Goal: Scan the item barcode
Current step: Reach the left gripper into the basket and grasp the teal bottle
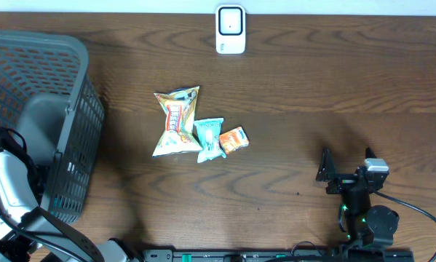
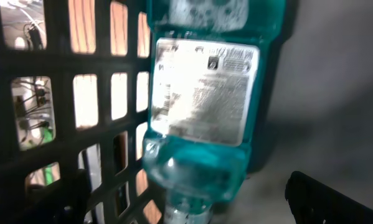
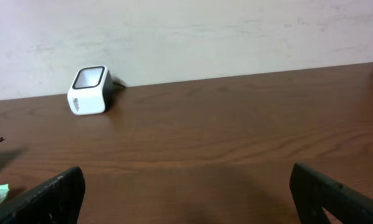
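The teal bottle (image 2: 202, 112) is sitting inside the basket (image 2: 61, 137), directly ahead of the left jaws, which are hanging released and empty, apparently lining up a grasp. The right jaws are resting released, with the scanner (image 3: 89, 90) well ahead of them.

Wood-grain table (image 1: 312, 87); grey plastic lattice basket (image 1: 79, 131); glossy translucent plastic bottle (image 2: 195, 171).

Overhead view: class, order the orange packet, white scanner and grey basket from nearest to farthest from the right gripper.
1. orange packet, mid-table, left of the right gripper.
2. white scanner, at the far edge.
3. grey basket, far left.
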